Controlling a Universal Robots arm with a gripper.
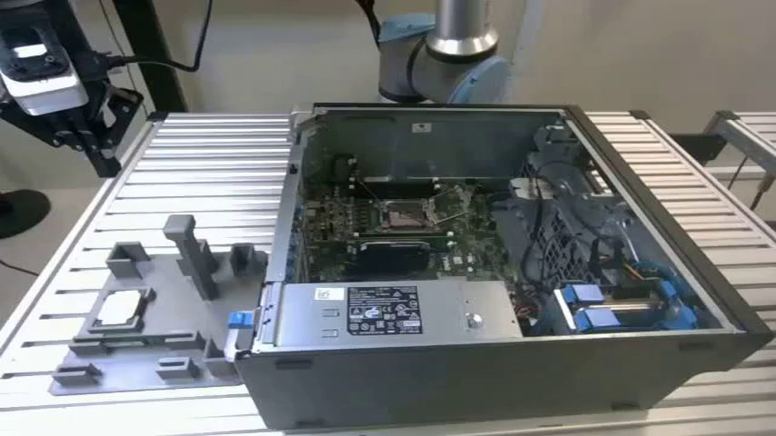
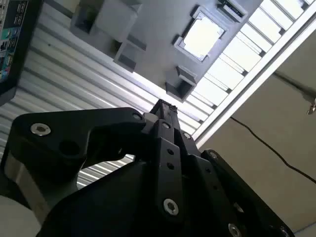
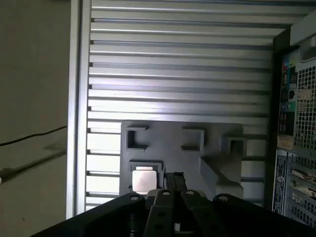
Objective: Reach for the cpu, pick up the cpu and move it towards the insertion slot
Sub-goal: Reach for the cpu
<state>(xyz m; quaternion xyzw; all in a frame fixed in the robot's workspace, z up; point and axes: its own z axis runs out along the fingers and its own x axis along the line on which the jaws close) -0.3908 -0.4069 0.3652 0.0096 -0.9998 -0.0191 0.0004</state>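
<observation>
- A ribbed metal table (image 1: 206, 168) carries a grey tray (image 1: 158, 356) with the cpu (image 1: 122, 309), lower left in the exterior view.
- The gripper (image 1: 107, 163) hangs upper left, fingers together, empty.

One claw (image 3: 175, 176) hangs above one slatted desk (image 1: 206, 173). Below the claw lies one grey tray (image 1: 145, 350), and in it one cpu (image 3: 143, 179), a single chip near the claw's tips. One tall post (image 1: 192, 254) rises from that tray. Farther from the claw stands one open computer case (image 1: 510, 363) with one insertion slot (image 1: 406, 214) inside. One black cable (image 3: 29, 138) trails beyond the desk's edge.
</observation>
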